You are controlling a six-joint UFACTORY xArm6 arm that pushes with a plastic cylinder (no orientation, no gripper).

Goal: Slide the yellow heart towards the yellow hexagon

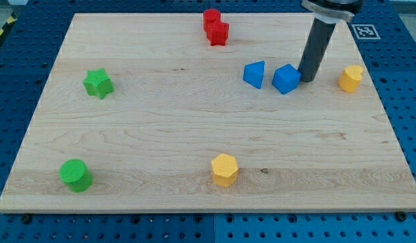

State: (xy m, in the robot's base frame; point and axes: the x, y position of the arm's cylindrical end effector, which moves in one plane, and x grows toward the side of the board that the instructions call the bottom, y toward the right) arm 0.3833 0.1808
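The yellow heart [350, 78] lies near the board's right edge, toward the view's top. The yellow hexagon [224, 169] sits near the bottom edge, just right of the middle. My rod comes down from the view's top right, and my tip [306, 80] rests on the board just right of a blue cube-like block [286, 78], touching or nearly touching it. The tip is to the left of the yellow heart, a short gap apart from it.
A blue triangular block [254, 73] lies left of the blue cube-like one. Two red blocks [215, 28] sit together at the top centre. A green star [98, 84] is at the left and a green cylinder [75, 175] at the bottom left. The wooden board [161, 128] lies on a blue pegboard table.
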